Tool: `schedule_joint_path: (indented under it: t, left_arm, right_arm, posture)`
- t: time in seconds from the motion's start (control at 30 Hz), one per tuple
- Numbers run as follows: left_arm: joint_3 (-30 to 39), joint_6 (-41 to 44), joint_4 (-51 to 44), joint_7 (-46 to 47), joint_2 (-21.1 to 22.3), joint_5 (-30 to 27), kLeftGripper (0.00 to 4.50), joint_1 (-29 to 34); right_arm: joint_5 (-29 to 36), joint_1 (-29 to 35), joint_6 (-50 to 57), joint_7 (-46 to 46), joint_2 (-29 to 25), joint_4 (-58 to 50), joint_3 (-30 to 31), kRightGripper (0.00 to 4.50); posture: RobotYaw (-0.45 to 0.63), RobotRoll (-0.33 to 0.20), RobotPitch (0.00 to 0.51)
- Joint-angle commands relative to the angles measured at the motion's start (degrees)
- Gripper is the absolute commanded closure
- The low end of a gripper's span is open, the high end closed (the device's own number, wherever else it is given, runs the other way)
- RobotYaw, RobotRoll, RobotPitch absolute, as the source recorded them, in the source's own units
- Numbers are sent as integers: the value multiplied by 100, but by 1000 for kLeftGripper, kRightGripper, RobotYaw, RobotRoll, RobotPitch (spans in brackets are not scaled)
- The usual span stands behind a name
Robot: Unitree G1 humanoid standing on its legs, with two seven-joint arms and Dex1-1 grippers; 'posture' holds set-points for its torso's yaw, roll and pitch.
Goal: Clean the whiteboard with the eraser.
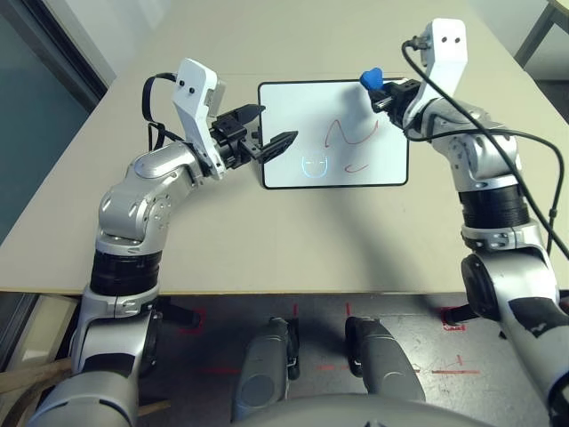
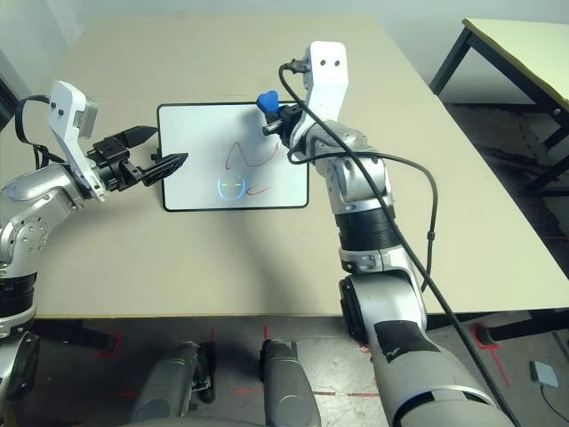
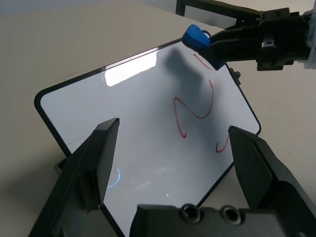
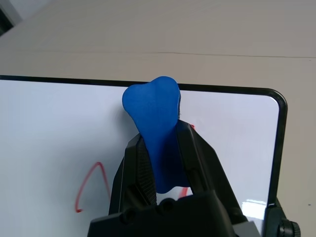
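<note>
The whiteboard (image 1: pixel 307 111) is propped at a slant on the table with red scribbles (image 1: pixel 348 133) on its right half. My right gripper (image 1: pixel 384 93) is shut on the blue eraser (image 1: pixel 372 79) and hovers over the board's far right corner. In the right wrist view the eraser (image 4: pixel 155 118) sticks out between the fingers, above the board's black frame (image 4: pixel 232 90). My left gripper (image 1: pixel 269 130) is open at the board's left edge, nothing between its fingers (image 3: pixel 96 163).
The beige table (image 1: pixel 267 240) has free room in front of and to the left of the board. A second table (image 2: pixel 524 53) stands off to the right. Red tape marks (image 1: pixel 458 322) show on the floor below the table's near edge.
</note>
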Motion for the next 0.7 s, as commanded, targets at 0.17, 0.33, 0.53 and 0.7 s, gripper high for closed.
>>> schedule_joint_path:
  t: [0.17, 0.33, 0.53, 0.7]
  left_arm:
    - [22, -5, -40, -15, 26, 33, 0, 105]
    - [26, -23, -4, -15, 24, 42, 0, 76]
    - [20, -42, 20, -13, 9, 49, 0, 50]
    - [16, -44, 30, -18, 8, 49, 0, 39]
  right_arm:
    - [-341, 41, -455, -65, 44, 602, 42, 3632]
    - [-445, 118, -563, -98, 49, 729, 12, 3632]
    - [-520, 368, -528, -113, 74, 692, 55, 3643]
    - [-532, 653, -459, -131, 138, 570, 67, 3644]
  posture:
    - [46, 0, 148]
    - [44, 0, 149]
    - [40, 0, 151]
    - [39, 0, 152]
